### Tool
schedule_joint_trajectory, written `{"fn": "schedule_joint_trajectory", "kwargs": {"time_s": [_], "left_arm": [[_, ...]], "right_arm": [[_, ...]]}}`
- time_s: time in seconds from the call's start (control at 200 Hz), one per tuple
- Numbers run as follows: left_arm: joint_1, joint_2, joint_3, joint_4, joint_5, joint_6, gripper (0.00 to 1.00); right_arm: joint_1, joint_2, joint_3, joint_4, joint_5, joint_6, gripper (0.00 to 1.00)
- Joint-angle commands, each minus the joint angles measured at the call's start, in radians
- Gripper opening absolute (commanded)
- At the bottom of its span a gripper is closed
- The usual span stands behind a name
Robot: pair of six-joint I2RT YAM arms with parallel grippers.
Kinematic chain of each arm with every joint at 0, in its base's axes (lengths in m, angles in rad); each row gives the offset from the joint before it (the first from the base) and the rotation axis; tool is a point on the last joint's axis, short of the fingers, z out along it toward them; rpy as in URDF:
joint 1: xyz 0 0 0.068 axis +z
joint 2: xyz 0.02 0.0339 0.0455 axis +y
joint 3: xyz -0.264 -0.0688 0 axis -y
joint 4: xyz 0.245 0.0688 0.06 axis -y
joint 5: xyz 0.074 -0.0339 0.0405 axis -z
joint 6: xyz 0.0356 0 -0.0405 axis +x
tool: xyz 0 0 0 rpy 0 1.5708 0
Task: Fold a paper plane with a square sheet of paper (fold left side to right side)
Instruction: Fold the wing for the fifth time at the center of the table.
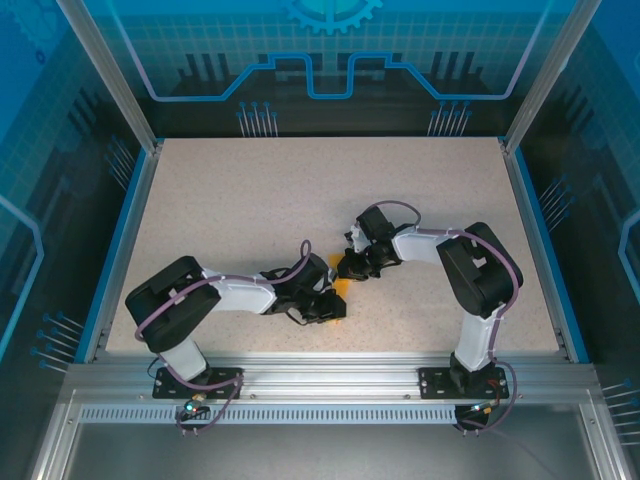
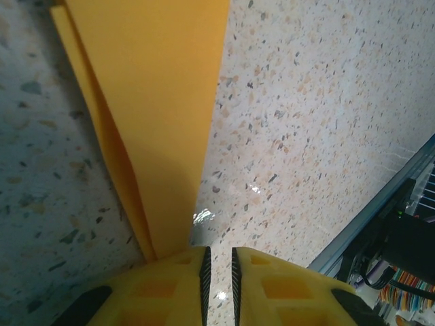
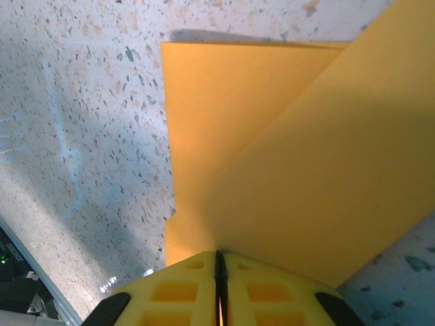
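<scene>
The square sheet of paper is bright orange and lies folded on the table between my two grippers. In the right wrist view one layer lies flat while an upper flap rises out of my right gripper, which is shut on that flap's edge. In the left wrist view the paper is a long doubled strip running away from the left finger and ending against it. My left gripper has its jaws a narrow slit apart, with bare table between them. From above, the left gripper sits just below the right gripper.
The speckled table has blue side edges and an aluminium rail along its near side, also seen in the left wrist view. Both arm bases stand on that rail.
</scene>
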Motion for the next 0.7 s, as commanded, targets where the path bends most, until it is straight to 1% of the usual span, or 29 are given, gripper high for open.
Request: {"fn": "schedule_joint_trajectory", "kwargs": {"time_s": [0.0, 0.37, 0.695], "left_arm": [[-0.018, 0.025, -0.024, -0.007, 0.024, -0.020, 0.20], [-0.023, 0.000, -0.076, -0.012, 0.014, -0.045, 0.20], [-0.055, -0.038, -0.107, -0.051, 0.013, -0.054, 0.20]], "right_arm": [[0.012, 0.059, -0.011, -0.071, 0.089, -0.012, 0.11], [0.007, 0.058, -0.007, -0.085, 0.098, -0.011, 0.11], [0.005, 0.064, -0.001, -0.094, 0.101, -0.013, 0.11]]}}
